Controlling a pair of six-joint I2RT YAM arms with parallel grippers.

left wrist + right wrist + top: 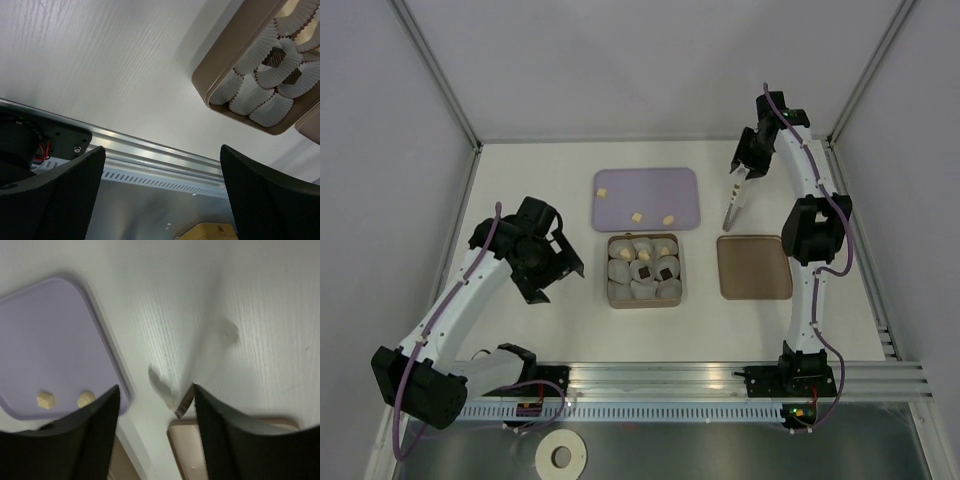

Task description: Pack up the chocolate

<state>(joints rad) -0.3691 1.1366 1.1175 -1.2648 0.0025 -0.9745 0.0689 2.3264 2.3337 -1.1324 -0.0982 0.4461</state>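
The counter (520, 180) is white and matt, with a fine wood-grain texture. The tray (660, 185) looks like smooth matt plastic. The box (220, 65) has a smooth wall with a soft sheen; its cups (270, 110) are pleated white paper. The near rail (150, 155) is brushed metal. The left pincer (162, 147) has black pads (65, 200) with a fine woven-looking grain. The tongs (732, 210), blurred, may be shiny metal.

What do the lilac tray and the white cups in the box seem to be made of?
The lilac tray: probably plastic, matte, with an even colour and smooth rounded corners. The white cups: thin paper, judging by their finely pleated walls.
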